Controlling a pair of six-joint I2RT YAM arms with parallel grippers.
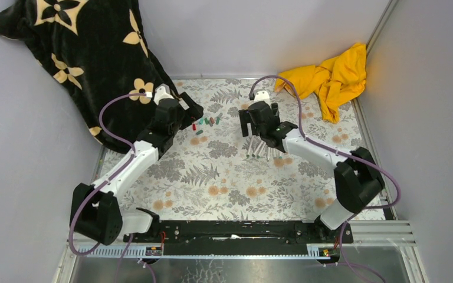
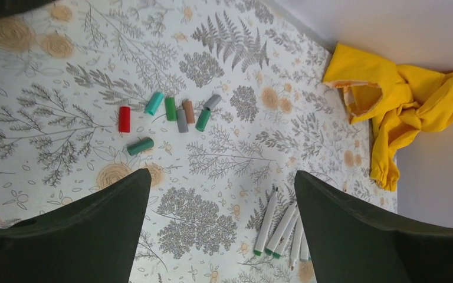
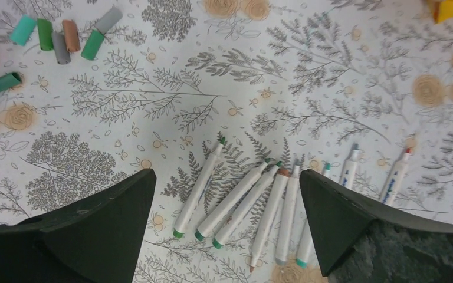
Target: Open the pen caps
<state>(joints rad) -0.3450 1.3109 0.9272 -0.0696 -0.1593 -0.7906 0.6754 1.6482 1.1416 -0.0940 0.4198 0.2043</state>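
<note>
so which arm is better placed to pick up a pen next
Right. The right gripper, open, hangs just above the pens; the left gripper is off by the caps, farther from them.

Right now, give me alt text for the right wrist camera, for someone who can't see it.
Uncapped white pens lie fanned on a floral tablecloth under the right gripper, whose jaws stand open and empty. A loose cluster of pen caps, green, red, brown and grey, sits at the upper left, apart from the pens.

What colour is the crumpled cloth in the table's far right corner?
Yellow: the cloth shows clearest in the top external view.
</note>
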